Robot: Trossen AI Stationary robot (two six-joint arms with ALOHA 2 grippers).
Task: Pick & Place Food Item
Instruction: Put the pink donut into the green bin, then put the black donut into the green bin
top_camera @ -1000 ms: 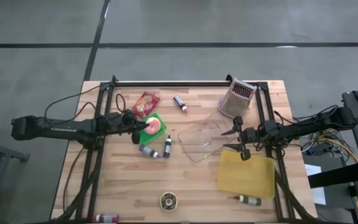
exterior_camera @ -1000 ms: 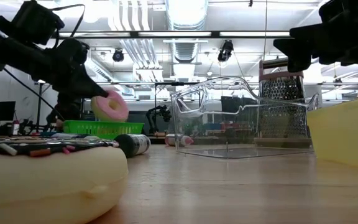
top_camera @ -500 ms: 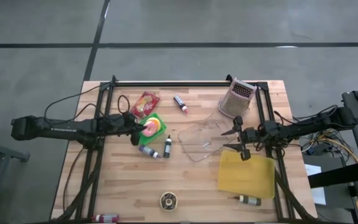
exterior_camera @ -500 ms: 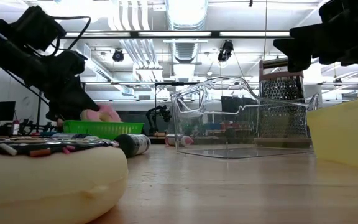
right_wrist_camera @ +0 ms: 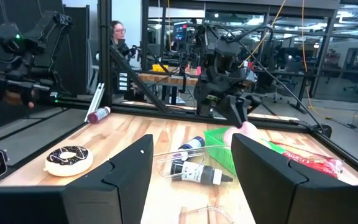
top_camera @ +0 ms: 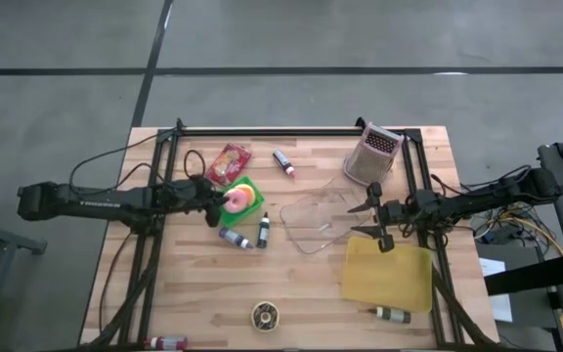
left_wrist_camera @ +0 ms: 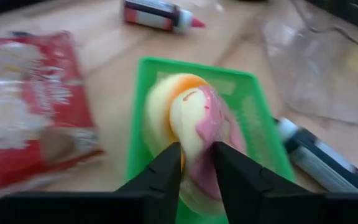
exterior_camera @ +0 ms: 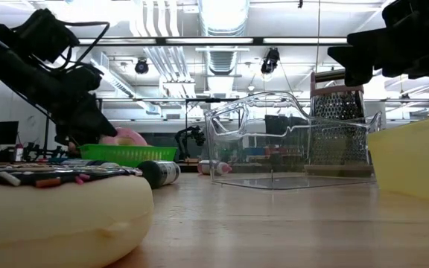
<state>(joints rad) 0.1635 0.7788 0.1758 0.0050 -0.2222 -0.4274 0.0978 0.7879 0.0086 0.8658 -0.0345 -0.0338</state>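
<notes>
- High view: the left gripper (top_camera: 219, 202) is at the pink donut (top_camera: 236, 200) in the green tray (top_camera: 247, 187), at 10 o'clock on the counter (top_camera: 301, 293).
- Left wrist view: its jaws are on either side of the donut's edge.
- Right wrist view: the right gripper (right_wrist_camera: 191, 163) waits at 3 o'clock, jaws released.

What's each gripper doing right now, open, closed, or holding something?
Left gripper: fingers on either side of the pink donut in the green tray; whether it grips cannot be told.
Right gripper: open, holding nothing, by the clear container.
</notes>
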